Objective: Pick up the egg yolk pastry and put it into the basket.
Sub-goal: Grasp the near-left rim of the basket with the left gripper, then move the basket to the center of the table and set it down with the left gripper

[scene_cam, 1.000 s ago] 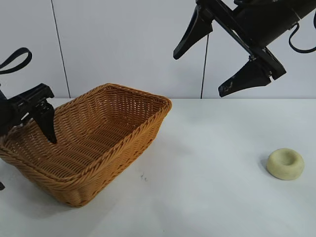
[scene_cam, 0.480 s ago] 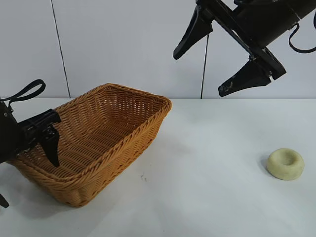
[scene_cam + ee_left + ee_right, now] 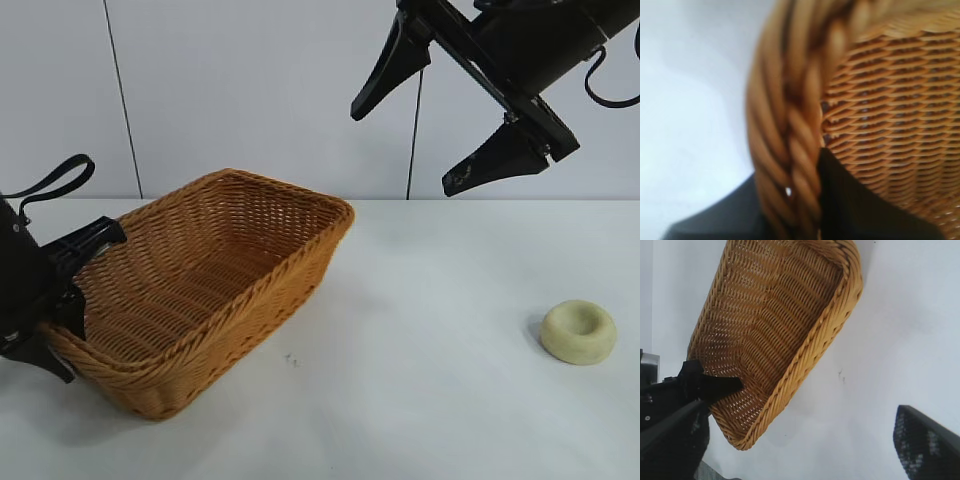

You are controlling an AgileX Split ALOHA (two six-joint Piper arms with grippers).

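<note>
The egg yolk pastry [image 3: 577,331] lies on the white table at the right, alone; neither wrist view shows it. The wicker basket [image 3: 300,262] stands at the left, its left end slightly raised. My left gripper [image 3: 75,300] is shut on the braided rim at the basket's left end, one finger inside and one outside. In the left wrist view the rim [image 3: 790,150] fills the gap of the left gripper [image 3: 790,200]. My right gripper [image 3: 402,150] hangs open and empty, high above the table's middle, far from the pastry. The right wrist view looks down past the right gripper [image 3: 800,415] onto the basket [image 3: 830,335].
White table [image 3: 420,400] with bare surface between basket and pastry. A pale wall stands behind. The left arm's finger [image 3: 710,385] shows at the basket's end in the right wrist view.
My left gripper has come down and closed over the basket's left rim. The basket has shifted a little to the right and tilted. The right arm and pastry have not moved.
</note>
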